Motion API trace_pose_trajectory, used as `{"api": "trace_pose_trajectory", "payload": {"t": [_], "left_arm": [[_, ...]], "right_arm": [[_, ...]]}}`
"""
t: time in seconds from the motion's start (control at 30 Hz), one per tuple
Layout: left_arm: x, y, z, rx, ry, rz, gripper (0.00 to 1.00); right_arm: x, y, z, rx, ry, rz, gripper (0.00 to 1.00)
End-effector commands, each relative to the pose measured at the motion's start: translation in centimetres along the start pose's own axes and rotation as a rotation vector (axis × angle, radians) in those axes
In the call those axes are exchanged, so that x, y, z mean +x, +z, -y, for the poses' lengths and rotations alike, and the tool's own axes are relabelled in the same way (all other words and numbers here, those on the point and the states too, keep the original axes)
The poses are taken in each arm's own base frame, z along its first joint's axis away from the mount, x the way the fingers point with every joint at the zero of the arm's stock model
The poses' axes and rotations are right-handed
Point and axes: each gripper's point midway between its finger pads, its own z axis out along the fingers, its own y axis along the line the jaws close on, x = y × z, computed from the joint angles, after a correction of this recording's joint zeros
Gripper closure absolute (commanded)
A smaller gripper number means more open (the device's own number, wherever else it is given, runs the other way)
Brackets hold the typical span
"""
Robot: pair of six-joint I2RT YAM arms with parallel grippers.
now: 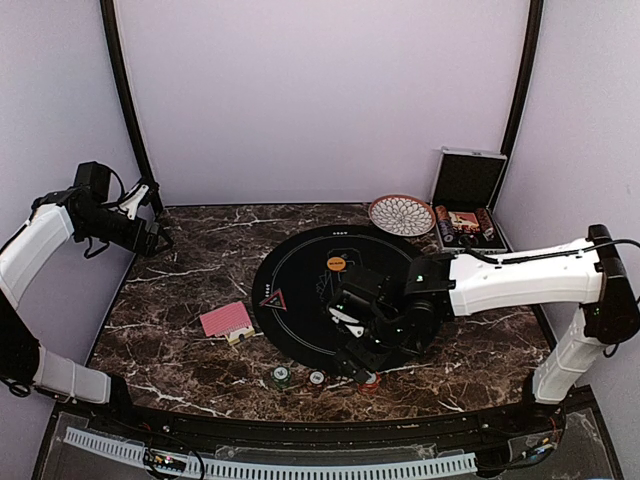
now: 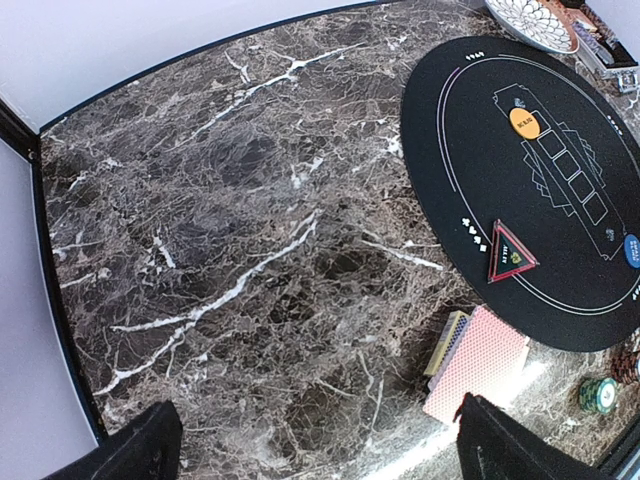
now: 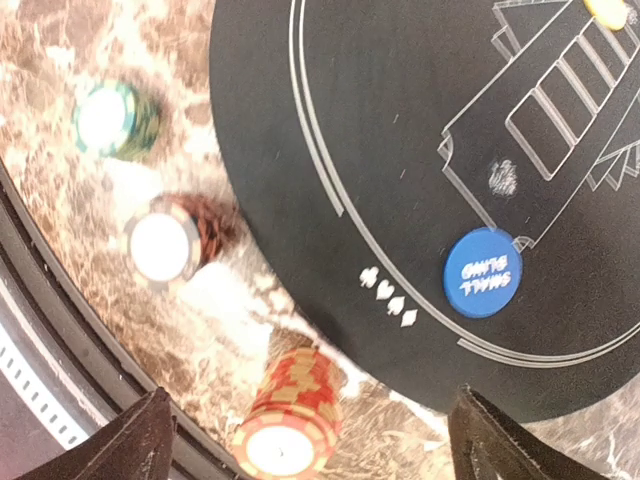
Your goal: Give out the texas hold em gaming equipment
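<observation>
Lying mid-surface [image 1: 180, 300] in the top view, a round black mat [image 1: 300, 250] carries an orange disc [image 1: 336, 264] near its centre. The cards [image 1: 226, 319] are stacked on the marble just off the mat's 8 o'clock edge. Green chips [image 1: 281, 376], dark brown chips [image 1: 316, 378] and red chips [image 1: 370, 381] are lined up along its 6 o'clock edge. The right jaws are held over the mat's 5 o'clock part, the left jaws at the surface's 10 o'clock corner. A bowl [image 1: 401, 214] and a case [image 1: 468, 190] stand at 1 o'clock.

In the left wrist view, the left jaws are spread wide over bare marble, nothing pinched. The cards [image 2: 480, 360] are seen at 4 o'clock, and the mat [image 2: 480, 130] at 2 o'clock carries a blue disc [image 2: 632, 250] at its edge.

In the right wrist view, the right jaws are spread; the red chips [image 3: 290, 420] stand between them, touched by neither. The dark brown chips [image 3: 165, 245] lie at 9 o'clock and the green chips [image 3: 115, 118] at 10 o'clock, both off the mat. The blue disc [image 3: 482, 272] lies on the mat at 4 o'clock.
</observation>
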Motion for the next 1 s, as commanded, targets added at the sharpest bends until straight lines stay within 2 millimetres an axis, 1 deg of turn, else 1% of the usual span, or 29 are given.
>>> {"api": "trace_pose_trajectory", "payload": {"t": [0.0,0.13,0.4,0.47,0.6,0.73,0.97], "left_arm": [[-0.9,-1.4,0.7,0.009,0.026,0.031,0.01],[-1.0,-1.6,0.7,0.009,0.027,0.034,0.01],[-1.1,-1.8,0.9,0.013,0.028,0.041,0.01],[-1.1,-1.9,0.9,0.012,0.03,0.04,0.01],[-1.1,-2.0,0.9,0.009,0.033,0.042,0.01],[-1.2,-2.1,1.0,0.011,0.032,0.044,0.01],[-1.2,-2.2,1.0,0.007,0.036,0.045,0.01]], "right_arm": [[2.1,0.6,-0.5,-0.008,-0.026,-0.067,0.09],[3.1,1.3,-0.7,-0.002,-0.04,-0.098,0.14],[3.8,2.0,-1.6,-0.029,-0.062,-0.12,0.15],[4.2,2.1,-1.8,-0.037,-0.07,-0.13,0.15],[4.9,2.7,-1.6,-0.02,-0.074,-0.147,0.17],[5.1,3.0,-1.3,-0.008,-0.073,-0.147,0.21],[4.8,3.3,-1.4,-0.006,-0.065,-0.139,0.28]]}}
